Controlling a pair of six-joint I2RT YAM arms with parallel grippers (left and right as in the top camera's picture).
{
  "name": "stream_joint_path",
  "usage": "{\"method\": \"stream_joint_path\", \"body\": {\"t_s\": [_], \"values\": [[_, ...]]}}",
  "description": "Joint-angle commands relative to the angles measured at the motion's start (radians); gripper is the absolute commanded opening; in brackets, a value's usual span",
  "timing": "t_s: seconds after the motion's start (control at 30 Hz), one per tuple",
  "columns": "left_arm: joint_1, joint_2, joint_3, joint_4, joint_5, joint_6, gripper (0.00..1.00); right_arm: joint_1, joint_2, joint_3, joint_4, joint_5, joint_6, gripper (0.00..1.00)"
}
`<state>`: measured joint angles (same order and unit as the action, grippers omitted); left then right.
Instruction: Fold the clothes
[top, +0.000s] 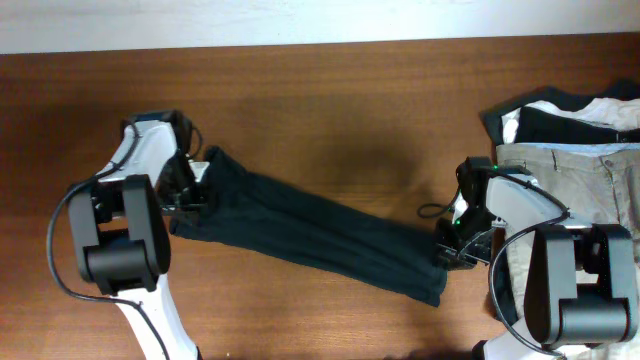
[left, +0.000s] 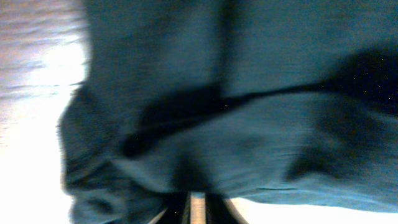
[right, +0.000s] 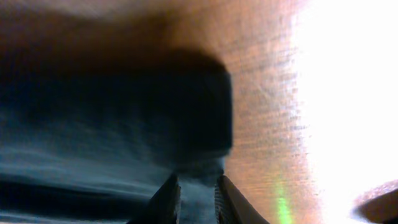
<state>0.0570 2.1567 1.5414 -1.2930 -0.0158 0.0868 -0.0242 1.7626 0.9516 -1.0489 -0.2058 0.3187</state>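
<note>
The dark navy T-shirt (top: 310, 232) lies stretched in a long band across the wooden table, from upper left to lower right. My left gripper (top: 192, 190) is at its left end and is shut on the cloth; the left wrist view is filled by the shirt (left: 236, 112) with the fingers (left: 196, 208) pinched under it. My right gripper (top: 452, 248) is at the shirt's right end, part open around its corner; in the right wrist view the fabric (right: 112, 118) sits between the fingers (right: 198, 196). No white mark shows.
A pile of other clothes sits at the right edge: beige khaki trousers (top: 590, 190) and black-and-white garments (top: 560, 115) behind them. A pale wall strip runs along the table's far edge (top: 300, 45).
</note>
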Motion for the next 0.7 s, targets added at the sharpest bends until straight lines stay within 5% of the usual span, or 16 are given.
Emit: {"method": "stream_joint_path", "body": {"t_s": [0.0,0.17,0.3,0.33,0.37,0.4,0.67], "values": [[0.058,-0.028,0.006,-0.018,0.046,-0.026,0.27,0.003,-0.015,0.041,-0.002,0.019,0.012,0.24],[0.056,-0.090,0.103,-0.060,0.079,-0.013,0.27,-0.014,-0.015,0.056,-0.009,0.016,0.012,0.25],[0.053,-0.162,0.142,0.058,0.256,0.060,0.40,-0.071,-0.016,0.063,-0.008,-0.052,-0.016,0.24],[0.048,-0.153,0.139,0.083,0.292,0.098,0.38,-0.081,-0.016,0.070,-0.007,-0.069,-0.027,0.24],[0.036,-0.130,0.127,0.098,0.300,0.157,0.17,-0.086,-0.019,0.085,-0.012,-0.083,-0.034,0.24],[0.030,-0.113,0.123,0.097,0.300,0.179,0.11,-0.088,-0.023,0.093,-0.013,-0.104,-0.040,0.24],[0.014,0.135,0.093,0.216,0.211,0.266,0.00,-0.088,-0.130,0.208,-0.014,-0.188,-0.074,0.28]]}}
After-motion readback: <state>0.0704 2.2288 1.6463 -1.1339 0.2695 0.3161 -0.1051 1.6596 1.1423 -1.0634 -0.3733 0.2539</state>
